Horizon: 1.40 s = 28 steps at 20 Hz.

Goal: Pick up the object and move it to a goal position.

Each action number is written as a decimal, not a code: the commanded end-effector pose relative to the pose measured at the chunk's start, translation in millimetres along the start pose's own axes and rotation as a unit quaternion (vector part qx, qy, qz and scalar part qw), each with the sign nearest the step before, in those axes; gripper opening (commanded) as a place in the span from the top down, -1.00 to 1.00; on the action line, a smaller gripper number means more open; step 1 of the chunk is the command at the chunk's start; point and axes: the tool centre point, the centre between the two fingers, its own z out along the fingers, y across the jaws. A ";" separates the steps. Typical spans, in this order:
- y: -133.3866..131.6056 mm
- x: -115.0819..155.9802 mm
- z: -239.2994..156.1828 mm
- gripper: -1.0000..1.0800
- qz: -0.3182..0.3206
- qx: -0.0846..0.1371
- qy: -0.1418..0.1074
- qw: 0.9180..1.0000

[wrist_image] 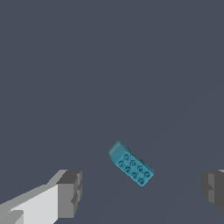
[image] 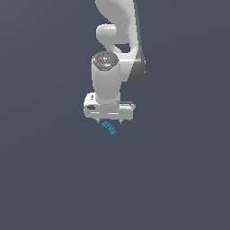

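The white arm [image: 117, 40] reaches down from the top, and its wrist points straight down. The gripper [image: 109, 121] hangs at the end of it. In the wrist view its two grey fingers [wrist_image: 70, 192] stand far apart, wide open, with nothing held between them.

No readable text, label or number appears anywhere.
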 end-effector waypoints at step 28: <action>4.9 -10.4 15.4 -0.92 -0.089 -0.002 -0.003 0.996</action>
